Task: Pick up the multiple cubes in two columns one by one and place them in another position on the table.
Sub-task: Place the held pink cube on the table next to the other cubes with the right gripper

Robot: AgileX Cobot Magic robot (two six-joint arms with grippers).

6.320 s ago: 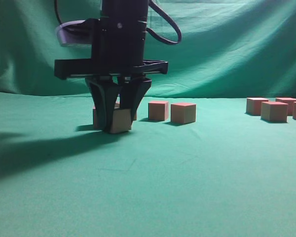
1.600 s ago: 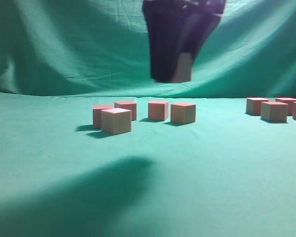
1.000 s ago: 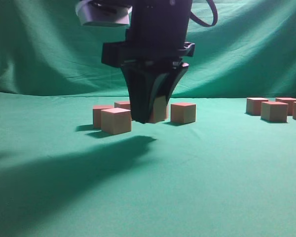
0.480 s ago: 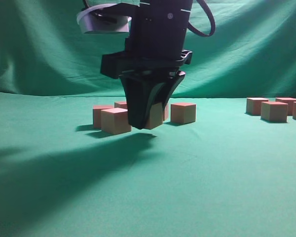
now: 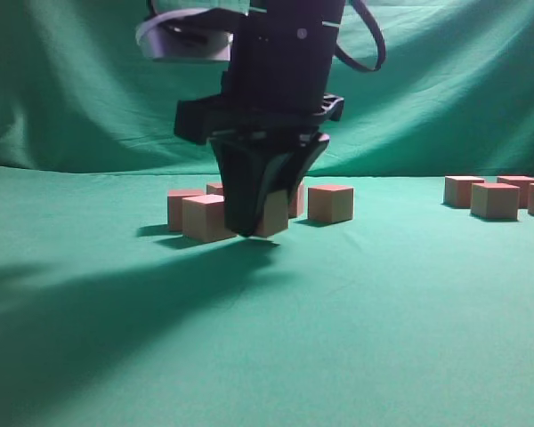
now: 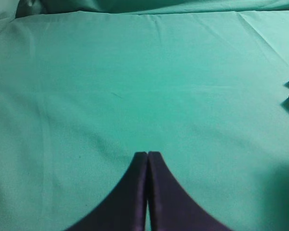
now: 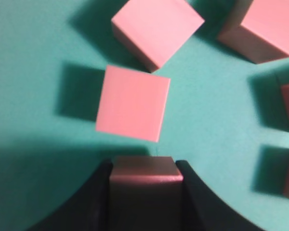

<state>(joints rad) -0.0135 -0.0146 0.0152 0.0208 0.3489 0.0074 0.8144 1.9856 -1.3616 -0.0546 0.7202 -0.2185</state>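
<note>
Pink-topped cube [image 7: 145, 182] sits clamped between the right gripper's [image 5: 256, 213] black fingers [image 7: 94, 197], low over the table [image 5: 356, 302]. Just beside that held cube a loose cube [image 5: 207, 217] stands on the cloth, more behind it, and a second cluster [image 5: 494, 199] well apart. Left gripper [image 6: 147, 159] hangs over bare cloth, tips pressed together.

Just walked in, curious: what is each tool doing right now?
Left tool: closed, holding nothing.
Right tool: closed on a cube.
</note>
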